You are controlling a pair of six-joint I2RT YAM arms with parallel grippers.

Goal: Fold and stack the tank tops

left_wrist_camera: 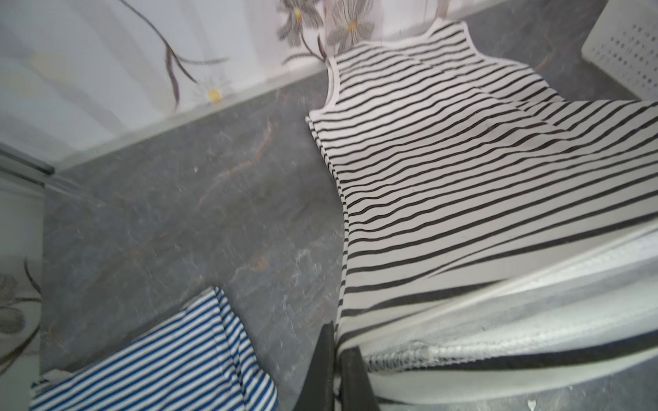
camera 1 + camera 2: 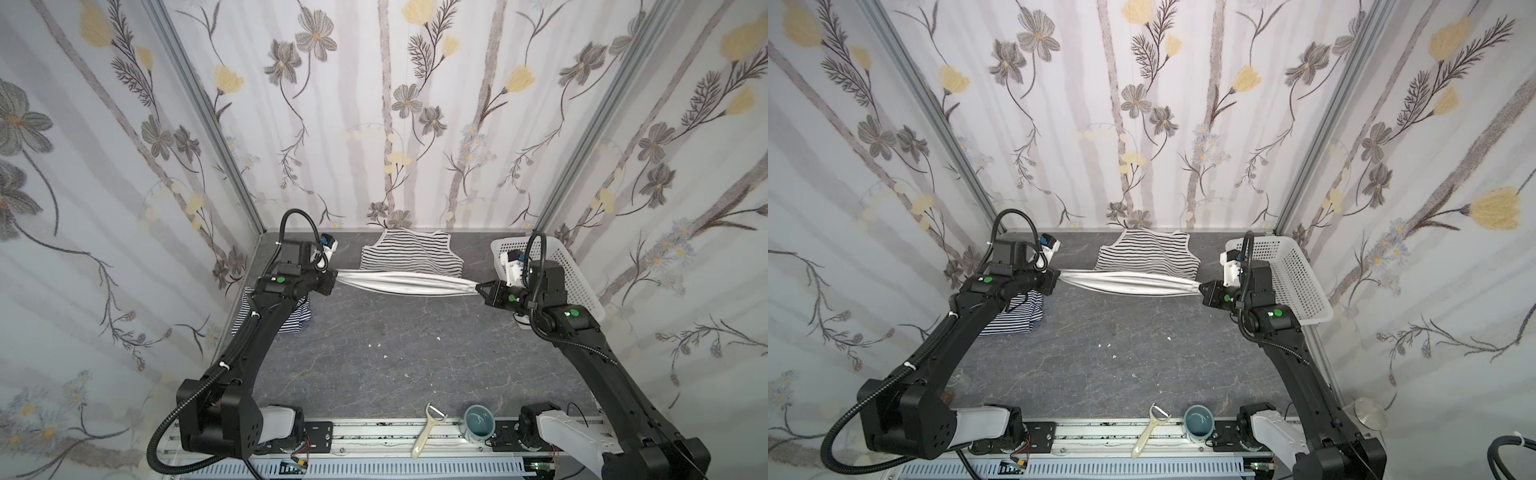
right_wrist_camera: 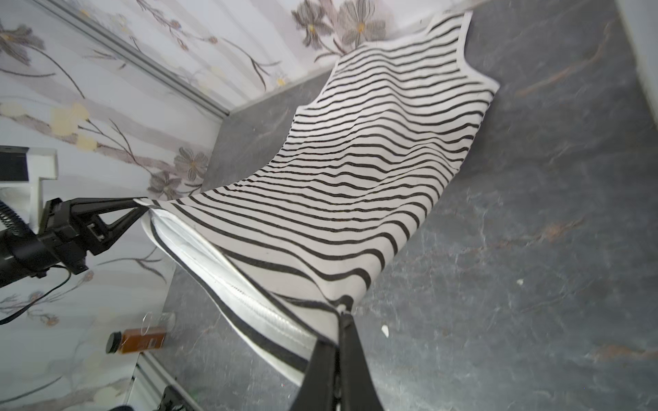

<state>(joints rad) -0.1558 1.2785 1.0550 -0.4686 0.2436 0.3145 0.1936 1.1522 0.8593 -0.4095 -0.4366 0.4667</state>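
Observation:
The white tank top with black stripes [image 2: 411, 253] [image 2: 1148, 253] hangs stretched between my two grippers by its hem, with its shoulder end resting on the table at the back wall. My left gripper [image 2: 336, 277] [image 1: 336, 341] is shut on one hem corner. My right gripper [image 2: 478, 286] [image 3: 341, 331] is shut on the opposite corner. The hem is lifted and taut above the table [image 3: 534, 249]. The navy-and-white striped tank top [image 2: 291, 322] [image 1: 171, 359] lies folded at the left, partly hidden under my left arm.
A white perforated basket [image 2: 577, 282] [image 2: 1296, 282] stands at the back right, close behind my right arm. A peeler [image 2: 426, 432] and a blue-grey cup [image 2: 478, 424] lie on the front rail. A brown bottle [image 3: 139, 341] lies by the left wall.

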